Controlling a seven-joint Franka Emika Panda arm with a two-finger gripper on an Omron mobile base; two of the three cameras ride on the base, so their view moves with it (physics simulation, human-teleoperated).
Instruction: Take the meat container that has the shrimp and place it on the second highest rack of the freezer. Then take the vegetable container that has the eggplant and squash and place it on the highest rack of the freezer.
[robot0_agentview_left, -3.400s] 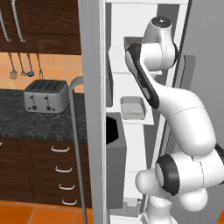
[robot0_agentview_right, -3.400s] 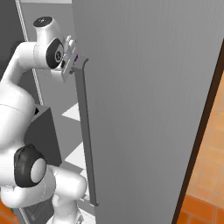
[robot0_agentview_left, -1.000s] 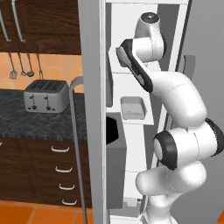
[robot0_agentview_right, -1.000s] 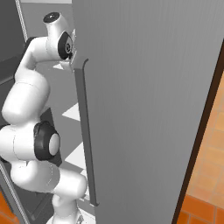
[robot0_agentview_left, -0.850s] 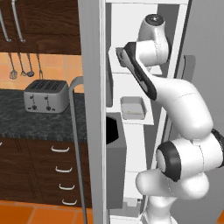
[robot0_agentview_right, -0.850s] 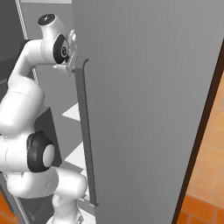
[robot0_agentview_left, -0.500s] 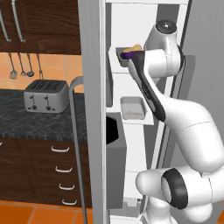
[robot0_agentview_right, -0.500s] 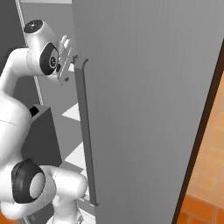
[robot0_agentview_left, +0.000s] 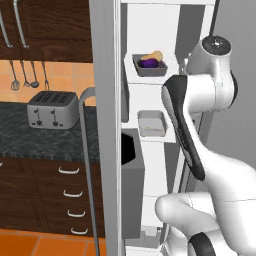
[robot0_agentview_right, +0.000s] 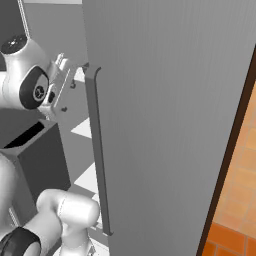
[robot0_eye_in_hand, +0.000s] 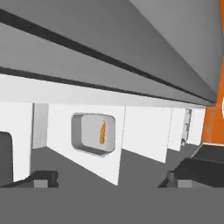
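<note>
The grey vegetable container (robot0_agentview_left: 149, 67) with the purple eggplant (robot0_agentview_left: 148, 63) and tan squash (robot0_agentview_left: 156, 55) rests on the highest rack (robot0_agentview_left: 150, 80) of the freezer (robot0_agentview_left: 145, 100). One shelf below, on the second highest rack (robot0_agentview_left: 154, 138), sits the pale meat container (robot0_agentview_left: 151, 123). In the hand view the meat container (robot0_eye_in_hand: 93, 133) holds the orange shrimp (robot0_eye_in_hand: 102, 132). My gripper (robot0_eye_in_hand: 116, 177) is open and empty, well back from both trays, and its dark fingertips (robot0_eye_in_hand: 42, 178) frame that tray from a distance. My white arm (robot0_agentview_left: 200, 100) stands right of the shelves.
The open grey freezer door (robot0_agentview_right: 165, 120) with its long curved handle (robot0_agentview_right: 96, 150) stands to my right. A dark bin (robot0_agentview_left: 131, 185) sits low in the freezer. To the left are a toaster (robot0_agentview_left: 52, 109) on a dark counter and wood drawers (robot0_agentview_left: 50, 200).
My arm has drawn back and to the right, away from the top shelf, uncovering the eggplant and squash container that stays there. The jaws remain open.
</note>
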